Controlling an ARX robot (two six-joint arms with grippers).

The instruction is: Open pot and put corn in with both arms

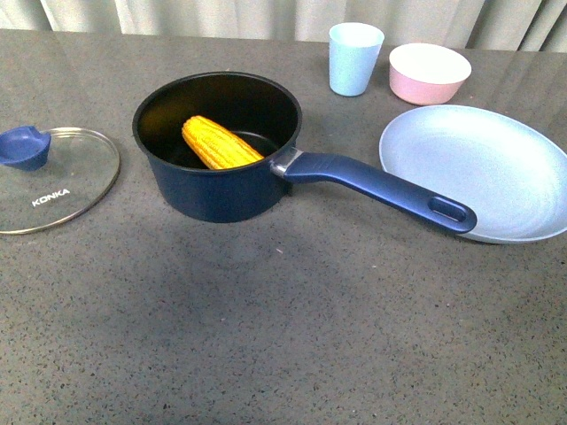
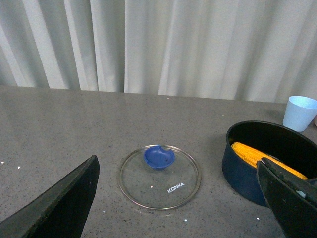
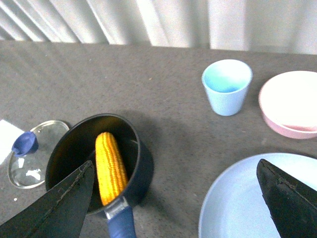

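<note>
From the front, the pot [image 1: 217,146] sits open on the gray desk [image 1: 283,336]. It is dark blue outside and black inside. Its long blue handle [image 1: 381,188] has a slot hole near the tip and points to the right and a bit toward the camera. The corn [image 1: 220,142] lies inside the pot. It is yellow-orange with neat rows of kernels. It leans on the pot wall, running from back left to front right. The glass lid [image 1: 55,177] lies flat on the desk left of the pot, with its blue knob [image 1: 25,147] up. A pale blue plate [image 1: 483,168] is right of the pot. A light blue cup [image 1: 355,57] and a pink bowl [image 1: 430,73] stand behind it. No arm shows here.

From the left wrist, the left claw [image 2: 178,208] is spread wide, holding nothing, above the lid [image 2: 159,176].

From the right wrist, the right claw [image 3: 173,198] is also spread wide and empty, above the desk between the pot [image 3: 99,163] and plate [image 3: 242,198].
</note>
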